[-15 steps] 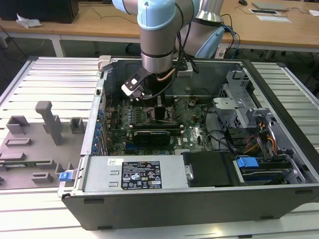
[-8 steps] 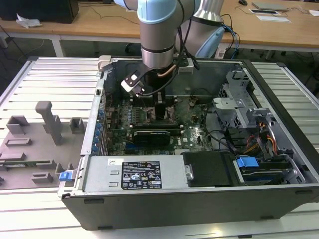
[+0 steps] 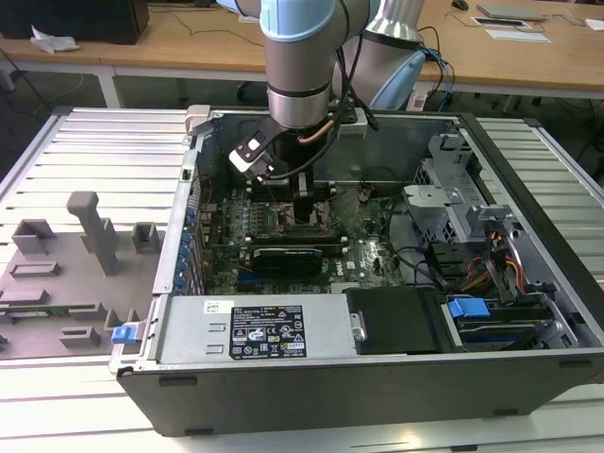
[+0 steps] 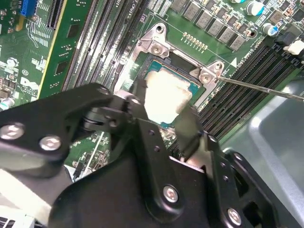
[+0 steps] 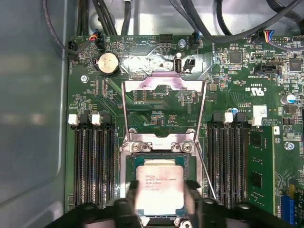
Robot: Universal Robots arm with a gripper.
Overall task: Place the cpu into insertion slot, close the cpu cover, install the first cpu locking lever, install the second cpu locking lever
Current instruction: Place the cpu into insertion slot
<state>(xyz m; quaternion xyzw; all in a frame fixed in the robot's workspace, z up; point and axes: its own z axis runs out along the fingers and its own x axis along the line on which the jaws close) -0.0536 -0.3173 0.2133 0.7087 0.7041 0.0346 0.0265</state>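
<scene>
Down inside the open computer case [image 3: 311,377], which lay on the slatted table [image 3: 94,151], we saw the arm's gripper [image 3: 304,219] lowered over the green motherboard [image 5: 156,114]. In the exterior view the long black graphics card [image 3: 288,255] lay just at the gripper's 6 o'clock, and a grey block of fixtures [image 3: 90,226] stood on the table at the case's 9 o'clock.

In the first wrist view the fingers [image 5: 133,192] stood open at two opposite edges of the cpu [image 5: 160,183], not yet clamped on it. The cpu sat square within the insertion slot [image 5: 130,171], though we could not tell whether it was fully seated. The cpu cover [image 5: 142,84] stood swung open, back from the slot's hinged edge, with thin wire levers [image 5: 125,111] raised along its sides. Rows of memory slots [image 5: 92,161] flanked the slot on both sides. In the second wrist view the pale top of the cpu showed between the two fingers.
</scene>
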